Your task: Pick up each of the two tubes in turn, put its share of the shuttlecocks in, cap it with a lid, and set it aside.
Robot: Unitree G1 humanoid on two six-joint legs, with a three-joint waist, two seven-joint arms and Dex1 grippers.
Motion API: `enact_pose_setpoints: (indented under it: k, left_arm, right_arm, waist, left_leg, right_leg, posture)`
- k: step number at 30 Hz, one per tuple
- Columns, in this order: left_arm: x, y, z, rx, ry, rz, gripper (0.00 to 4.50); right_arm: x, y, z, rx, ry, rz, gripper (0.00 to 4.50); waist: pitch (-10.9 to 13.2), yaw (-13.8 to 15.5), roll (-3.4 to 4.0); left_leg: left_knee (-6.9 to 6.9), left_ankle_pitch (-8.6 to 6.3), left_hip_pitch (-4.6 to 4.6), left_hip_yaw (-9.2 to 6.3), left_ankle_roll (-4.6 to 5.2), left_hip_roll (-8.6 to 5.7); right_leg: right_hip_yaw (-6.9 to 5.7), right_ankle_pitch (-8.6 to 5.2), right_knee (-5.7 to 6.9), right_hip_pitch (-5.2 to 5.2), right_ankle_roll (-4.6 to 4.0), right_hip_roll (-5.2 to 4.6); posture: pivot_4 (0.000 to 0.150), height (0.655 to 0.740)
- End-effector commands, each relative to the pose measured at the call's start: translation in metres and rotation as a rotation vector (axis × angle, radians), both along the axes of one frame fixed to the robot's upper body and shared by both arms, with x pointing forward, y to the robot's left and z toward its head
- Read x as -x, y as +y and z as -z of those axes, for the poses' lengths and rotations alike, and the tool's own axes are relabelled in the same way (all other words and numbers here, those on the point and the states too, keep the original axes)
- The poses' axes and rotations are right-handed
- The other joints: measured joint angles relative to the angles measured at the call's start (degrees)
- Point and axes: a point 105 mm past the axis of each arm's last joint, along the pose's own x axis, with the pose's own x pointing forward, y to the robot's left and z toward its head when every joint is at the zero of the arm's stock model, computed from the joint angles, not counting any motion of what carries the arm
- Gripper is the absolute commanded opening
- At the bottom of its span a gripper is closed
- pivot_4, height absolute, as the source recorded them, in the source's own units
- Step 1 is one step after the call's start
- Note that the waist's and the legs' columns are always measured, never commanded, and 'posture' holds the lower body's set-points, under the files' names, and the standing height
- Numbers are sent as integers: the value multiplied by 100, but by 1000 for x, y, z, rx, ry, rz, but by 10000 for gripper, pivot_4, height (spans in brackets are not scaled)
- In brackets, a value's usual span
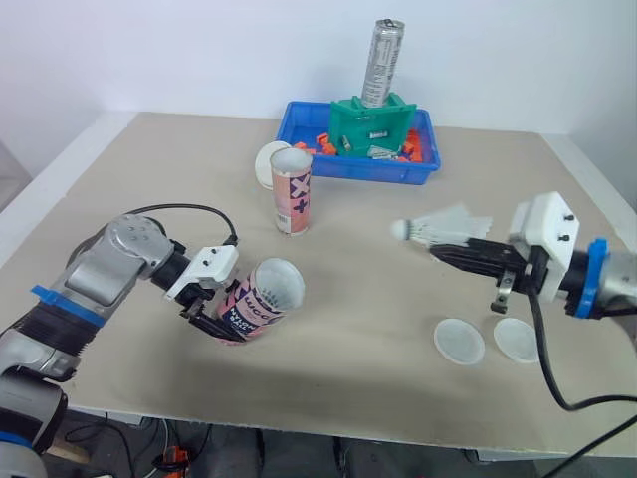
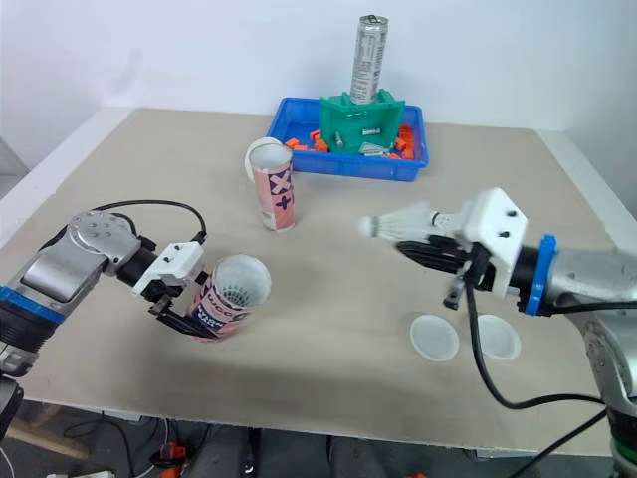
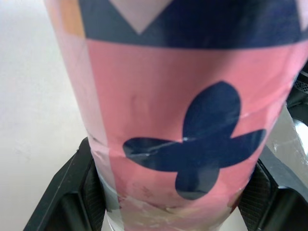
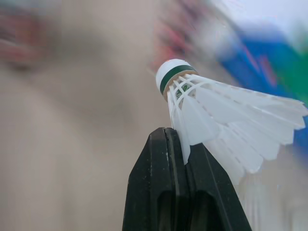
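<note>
Left wrist view, left hand [image 3: 171, 197] clamping pink tube [image 3: 183, 120] (navy clover)

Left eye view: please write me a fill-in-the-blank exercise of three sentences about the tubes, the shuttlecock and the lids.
1. The right gripper grips a shuttlecock by its ____.
2. The tube in the left gripper is tilted, while the other tube stands ____.
3. Close to the right gripper, ____ white lids lie flat on the table.

Missing words: feathers; upright; two.
</note>
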Motion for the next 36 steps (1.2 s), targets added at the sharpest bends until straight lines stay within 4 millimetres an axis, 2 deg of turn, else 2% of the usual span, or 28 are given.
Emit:
enact_pose_setpoints:
  k: [1, 4, 8, 18, 22, 25, 27, 28, 31, 34, 36]
  left_arm:
    - [-4, 0, -5, -4, -28, 2, 32396]
    - [-5, 0, -6, -3, -31, 3, 32396]
    - [-5, 0, -8, -1, -35, 0, 32396]
    - [-3, 2, -8, -3, -31, -5, 32396]
    - [-3, 2, -8, -4, -31, -4, 32396]
    - [-3, 2, -8, -4, -31, -3, 32396]
    - [-2, 2, -8, -5, -32, -2, 32396]
    - [-2, 2, -7, -6, -33, -1, 32396]
    - [-2, 2, -7, -7, -32, -1, 32396]
    - [-2, 2, -6, -7, -32, 0, 32396]
    - [-2, 2, -6, -8, -32, 0, 32396]
  right_arm:
    - [8, 24, -7, 88, -51, -153, 840]
    - [3, 43, -16, 139, -118, -246, 840]
    - [-4, 70, -12, 212, -171, -362, 840]
    - [-9, 100, -6, 254, -183, -509, 840]
    - [-6, 103, -6, 243, -132, -551, 13188]
    - [-5, 101, -12, 202, -89, -561, 28420]
    - [3, 98, -22, 130, -1, -591, 36058]
    - [6, 96, -27, 91, 31, -605, 36058]
    - [-3, 97, -40, -24, 49, -552, 36058]
    - [-10, 99, -38, -35, 73, -511, 36058]
    - [-12, 100, -32, -25, 98, -494, 30871]
  waist:
    - [2, 8, -4]
    - [4, 3, -6]
    - [4, -2, -7]
    - [5, 0, -6]
    - [5, -1, -6]
    - [5, 0, -6]
    - [5, 0, -6]
    - [5, 1, -6]
    - [5, 0, -6]
    - [5, -1, -6]
    - [5, -1, -6]
  left_leg:
    - [-1, 0, -4, 0, 0, -1]
    - [2, 0, -26, 15, -1, -5]
    - [2, 0, -27, 16, -2, -4]
    - [-8, 1, -28, 13, -1, 1]
    - [-7, 1, -28, 12, 0, 2]
    - [-7, 1, -28, 12, -1, 2]
    - [-8, 1, -28, 12, 0, 2]
    - [-8, 1, -28, 11, 0, 2]
    - [-8, 1, -28, 9, 0, 2]
    - [-7, 1, -26, 9, 0, 3]
    - [-7, 1, -26, 9, 0, 2]
  right_leg:
    - [0, -1, -1, -2, -1, -2]
    - [4, -3, -3, -23, 0, -14]
    - [4, -4, -4, -25, 2, -14]
    - [2, -12, 9, -37, -5, 0]
    - [2, -10, 11, -37, -7, 1]
    - [2, -11, 11, -35, -6, 0]
    - [2, -11, 11, -35, -7, 1]
    - [2, -10, 11, -35, -9, 1]
    - [2, -6, 11, -32, -13, 1]
    - [1, -7, 12, -32, -9, 2]
    - [1, -6, 12, -33, -9, 2]
  posture:
    - [1500, 7275]
    - [1500, 7275]
    - [1500, 7275]
    - [1500, 7275]
    - [1500, 7275]
    - [1500, 7275]
    - [1500, 7275]
    - [1500, 7275]
    - [1500, 7275]
    - [1500, 7275]
    - [1500, 7275]
